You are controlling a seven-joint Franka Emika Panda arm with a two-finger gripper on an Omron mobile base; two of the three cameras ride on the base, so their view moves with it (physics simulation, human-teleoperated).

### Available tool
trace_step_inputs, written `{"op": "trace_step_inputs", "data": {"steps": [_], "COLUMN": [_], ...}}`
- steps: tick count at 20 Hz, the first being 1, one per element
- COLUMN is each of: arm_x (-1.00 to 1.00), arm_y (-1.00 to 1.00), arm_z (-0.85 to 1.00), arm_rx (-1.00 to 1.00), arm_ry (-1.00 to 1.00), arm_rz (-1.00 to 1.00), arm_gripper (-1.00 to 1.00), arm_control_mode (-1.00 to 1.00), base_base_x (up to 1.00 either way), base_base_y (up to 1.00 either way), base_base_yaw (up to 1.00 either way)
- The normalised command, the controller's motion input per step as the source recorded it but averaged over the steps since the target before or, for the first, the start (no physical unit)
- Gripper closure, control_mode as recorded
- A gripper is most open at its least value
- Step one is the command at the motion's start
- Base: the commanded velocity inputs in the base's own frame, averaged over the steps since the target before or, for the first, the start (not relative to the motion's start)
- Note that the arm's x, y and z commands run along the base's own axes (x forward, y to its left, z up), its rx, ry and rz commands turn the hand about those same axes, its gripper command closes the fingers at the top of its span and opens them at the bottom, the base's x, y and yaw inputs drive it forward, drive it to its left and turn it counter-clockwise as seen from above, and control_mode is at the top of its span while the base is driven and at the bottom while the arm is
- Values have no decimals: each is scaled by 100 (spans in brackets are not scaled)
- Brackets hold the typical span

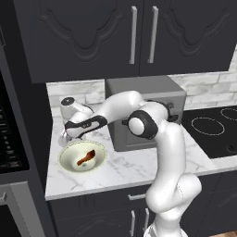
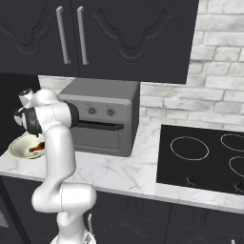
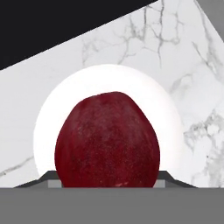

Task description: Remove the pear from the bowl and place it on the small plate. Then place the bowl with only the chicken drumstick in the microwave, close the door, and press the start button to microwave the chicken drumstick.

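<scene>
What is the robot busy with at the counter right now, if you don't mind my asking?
The white arm is reaching left of the toaster oven, its claw holding a dark red pear over the small white plate on the marble counter. The pear is already out of the bowl, which now has just the chicken drumstick in it. The bowl sits on the counter, not yet in the microwave.
</scene>
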Motion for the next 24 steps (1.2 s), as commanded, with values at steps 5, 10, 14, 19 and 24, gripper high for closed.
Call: {"op": "trace_step_inputs", "data": {"steps": [5,10,14,19,24], "arm_x": [30,33,35,10,3], "arm_y": [6,15,8,-4,-7], "arm_z": [-23,-33,-24,-13,-1], "arm_rx": [0,0,0,0,0], "arm_ry": [3,8,5,0,0], "arm_rz": [-3,-1,0,0,0], "arm_gripper": [100,100,100,-100,-100], "arm_control_mode": [-100,-100,-100,-100,-100], "base_base_x": [0,0,0,0,0], "base_base_y": [0,0,0,0,0], "base_base_yaw": [0,0,0,0,0]}}
